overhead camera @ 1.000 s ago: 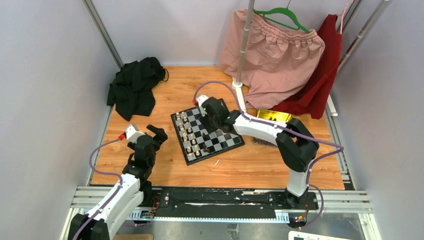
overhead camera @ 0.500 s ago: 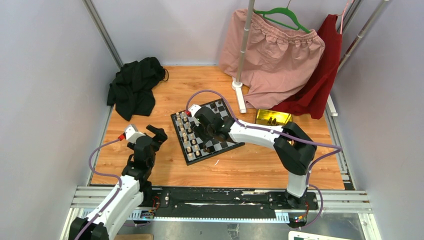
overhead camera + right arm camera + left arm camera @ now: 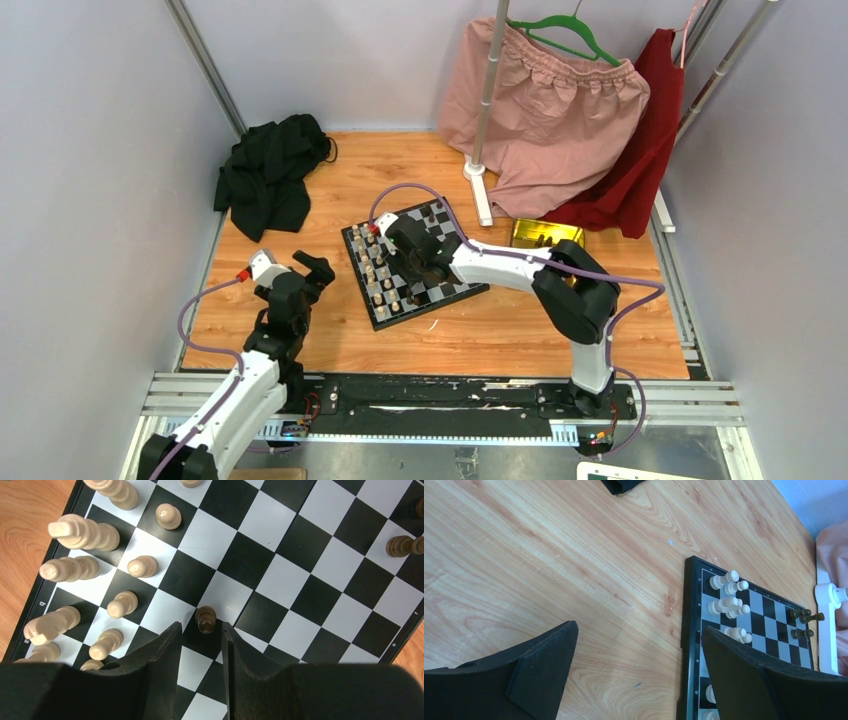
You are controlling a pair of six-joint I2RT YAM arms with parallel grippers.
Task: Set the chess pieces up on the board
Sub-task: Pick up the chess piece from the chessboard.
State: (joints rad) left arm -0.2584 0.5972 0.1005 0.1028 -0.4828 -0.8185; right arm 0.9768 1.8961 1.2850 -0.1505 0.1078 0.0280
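The board [image 3: 455, 283] lies at the table's middle, with cream chess pieces [image 3: 375, 270] in rows along its left side and a few dark ones [image 3: 432, 212] at its far corner. My right gripper [image 3: 420, 268] hangs low over the board. In the right wrist view [image 3: 201, 626] its jaws stand a little apart, with a dark pawn [image 3: 205, 619] upright on a square between the tips and a small gap on each side. Cream pieces [image 3: 80, 532] stand to its left. My left gripper [image 3: 638, 626] is wide open and empty over bare wood, left of the board [image 3: 691, 605].
A black cloth [image 3: 265, 175] lies at the back left. A pink garment [image 3: 555, 110] and a red one [image 3: 645, 150] hang on a rack whose pole foot [image 3: 480, 180] stands just behind the board. A yellow tin [image 3: 545, 235] sits right of the board.
My right gripper has moved down a little over the board, and slightly toward its near side. The left arm has not moved.
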